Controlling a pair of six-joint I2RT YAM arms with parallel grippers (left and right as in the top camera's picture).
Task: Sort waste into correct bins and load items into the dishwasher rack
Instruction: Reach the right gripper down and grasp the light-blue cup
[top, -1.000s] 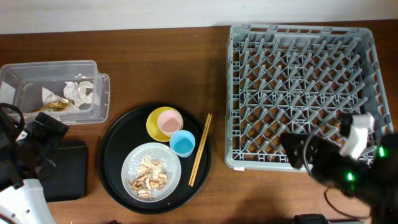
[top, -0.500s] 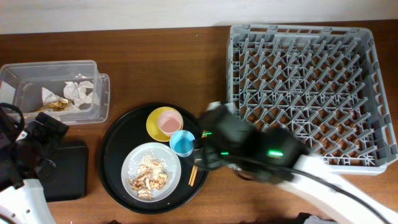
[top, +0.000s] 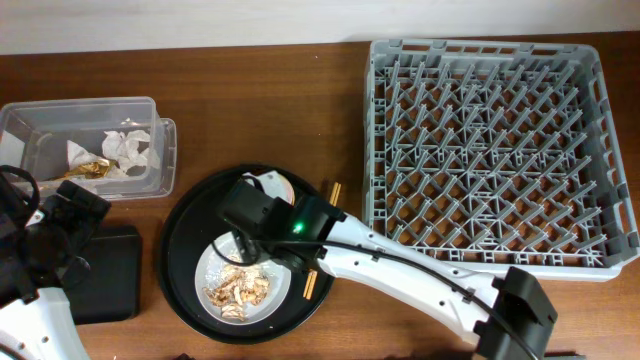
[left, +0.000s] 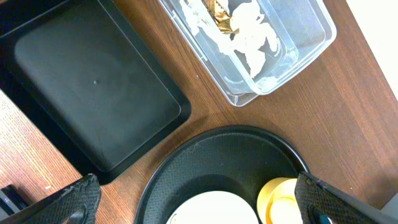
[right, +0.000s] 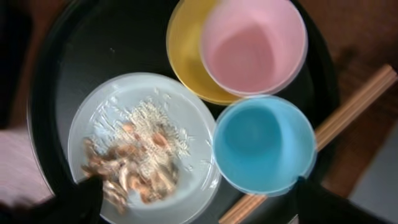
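My right gripper (top: 262, 238) is open and empty, hovering over the round black tray. In the right wrist view its fingers (right: 199, 205) straddle the grey-white plate (right: 124, 106) with rice and brown food scraps (right: 134, 168) and the light blue cup (right: 264, 146). The pink cup (right: 255, 46) sits in the yellow bowl (right: 183, 62). The chopsticks (right: 354, 102) lie to the right. My left gripper (left: 202, 208) is open and empty, between the flat black tray (left: 93, 81) and the clear tub (left: 292, 59) that holds napkins (top: 128, 148) and the gold wrapper (top: 88, 170).
The dishwasher rack (top: 490, 150) fills the right side of the table and holds nothing. The round black tray (top: 185, 270) lies at centre-front. My right arm (top: 420, 285) stretches across the table in front of the rack. My left arm (top: 35, 270) is at the left edge.
My right arm swept left from the rack's front corner to above the round tray, now covering the cups in the overhead view. The left arm has not moved.
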